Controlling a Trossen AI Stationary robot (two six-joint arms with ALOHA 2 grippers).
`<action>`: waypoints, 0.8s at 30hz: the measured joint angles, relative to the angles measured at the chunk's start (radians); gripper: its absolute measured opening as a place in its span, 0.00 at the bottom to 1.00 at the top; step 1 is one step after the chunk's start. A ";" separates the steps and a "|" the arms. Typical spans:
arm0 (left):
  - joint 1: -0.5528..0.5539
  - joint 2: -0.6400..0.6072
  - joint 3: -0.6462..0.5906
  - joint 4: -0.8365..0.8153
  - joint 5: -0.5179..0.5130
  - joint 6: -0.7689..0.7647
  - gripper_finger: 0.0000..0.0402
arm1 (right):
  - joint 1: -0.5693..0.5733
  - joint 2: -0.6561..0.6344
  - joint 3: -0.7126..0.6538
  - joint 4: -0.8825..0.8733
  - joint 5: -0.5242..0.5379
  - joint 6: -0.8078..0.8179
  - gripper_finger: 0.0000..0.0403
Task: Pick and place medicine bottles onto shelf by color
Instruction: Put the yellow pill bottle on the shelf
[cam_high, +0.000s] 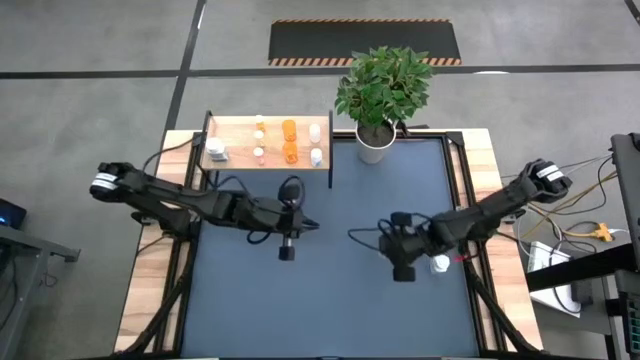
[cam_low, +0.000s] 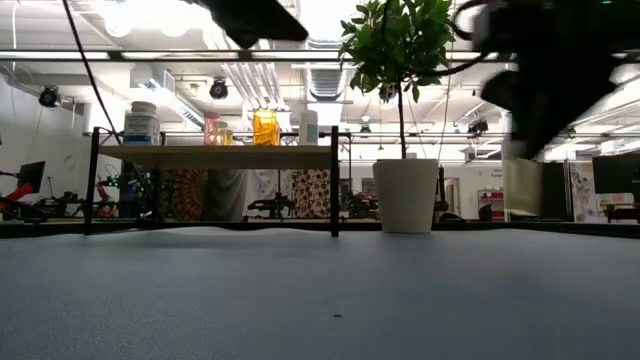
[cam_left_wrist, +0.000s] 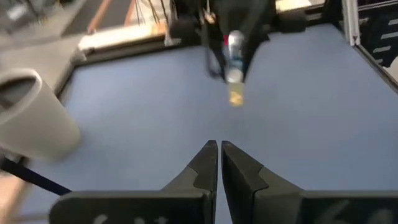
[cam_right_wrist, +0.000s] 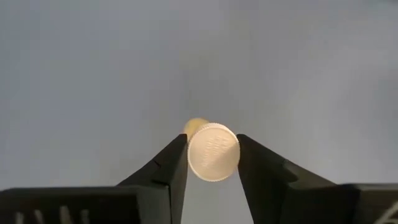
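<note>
Your right gripper (cam_right_wrist: 212, 155) is clamped on a bottle (cam_right_wrist: 213, 152): pale ribbed cap between the two fingers, a bit of amber body showing behind it. In the low view the bottle hangs clear of the desk (cam_high: 330, 290). From above, that gripper (cam_high: 403, 262) sits over the right half of the desk, roughly midway between the far and near edges.

Your left gripper (cam_left_wrist: 219, 152) has its fingers pressed together with nothing between them. From above it (cam_high: 287, 248) is over the left-centre of the desk, just in front of the shelf (cam_high: 232, 132).

The shelf stands at the far left corner of the desk. On it you have an orange pair (cam_high: 290, 140) near the middle, small white bottles (cam_high: 315, 143) toward its right end, two pale caps (cam_high: 259, 138) left of the orange ones, and a larger white bottle (cam_high: 216, 151) at its left end.

A plant (cam_high: 384, 85) in a white pot (cam_high: 374, 146) stands at the far edge, just right of the shelf.
</note>
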 joint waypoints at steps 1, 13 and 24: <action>-0.004 0.016 0.000 -0.001 0.000 -0.018 0.01 | -0.029 0.000 0.009 0.019 0.007 -0.046 0.30; -0.116 0.081 0.000 -0.081 -0.002 -0.202 0.01 | -0.265 0.155 0.071 0.281 -0.221 -0.288 0.27; -0.178 0.066 -0.001 -0.090 -0.058 -0.208 0.01 | -0.293 0.406 0.280 0.164 -0.226 -0.318 0.28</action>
